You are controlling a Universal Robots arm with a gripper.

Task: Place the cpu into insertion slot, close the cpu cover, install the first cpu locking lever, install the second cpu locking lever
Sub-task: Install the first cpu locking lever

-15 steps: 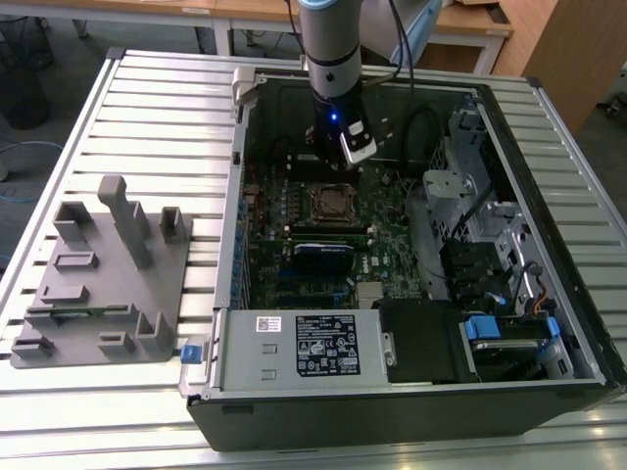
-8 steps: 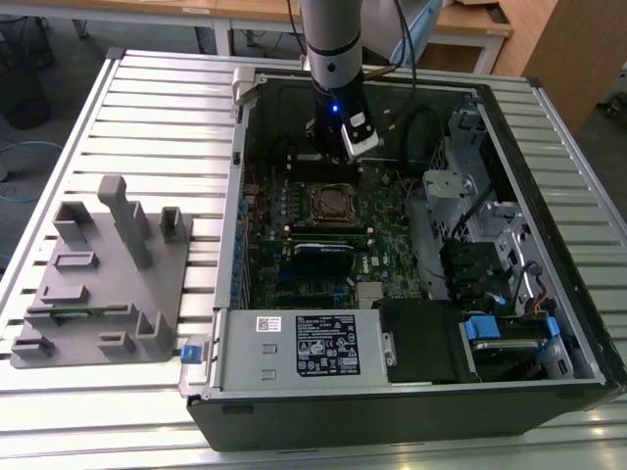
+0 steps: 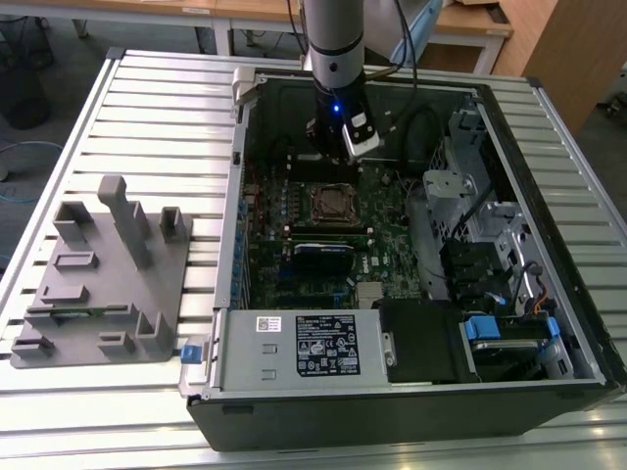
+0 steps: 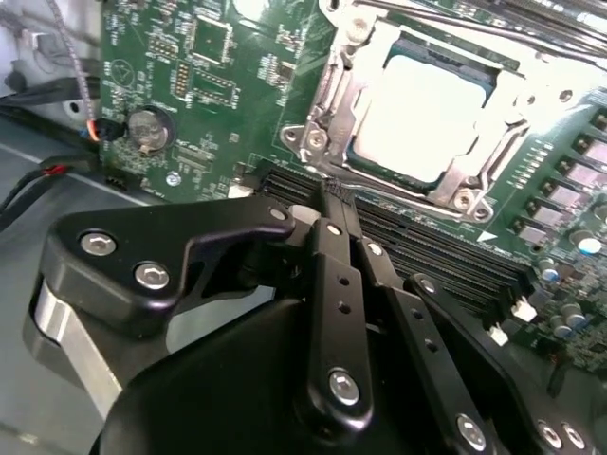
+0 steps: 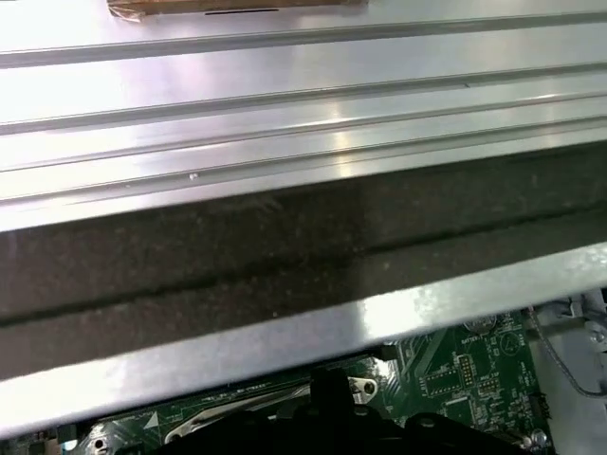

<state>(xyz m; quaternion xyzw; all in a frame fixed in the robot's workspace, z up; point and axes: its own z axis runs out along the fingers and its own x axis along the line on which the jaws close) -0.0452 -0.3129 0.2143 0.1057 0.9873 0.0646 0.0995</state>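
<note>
The slatted metal worktop (image 3: 147, 108) carries an open computer case (image 3: 392, 392) lying on its side, with a grey moulded fixture tray (image 3: 108, 284) close beside it toward 9 o'clock in the exterior view. Inside the case the green motherboard (image 3: 392, 220) is partly hidden by the arm (image 3: 333, 39), which comes straight down from 12 o'clock, its upper part cut off by the frame edge. The tool (image 4: 334, 190) hangs just above the board at 12 o'clock of the insertion slot (image 3: 332, 204); in the second wrist view its black fingers (image 4: 340, 248) lie pressed together to a narrow tip with nothing between them, the tip close to the slot's near edge at a bank of long black slots (image 4: 446, 248), though whether it touches a lever there is hard to make out. The cpu cover (image 4: 327, 90) lies flat over the slot, and the cpu (image 4: 422, 109) sits inside it, its pale metal top washed out by glare. In the first wrist view the case wall (image 5: 285, 256) blocks most of the board, leaving a thin green strip (image 5: 465, 370).
</note>
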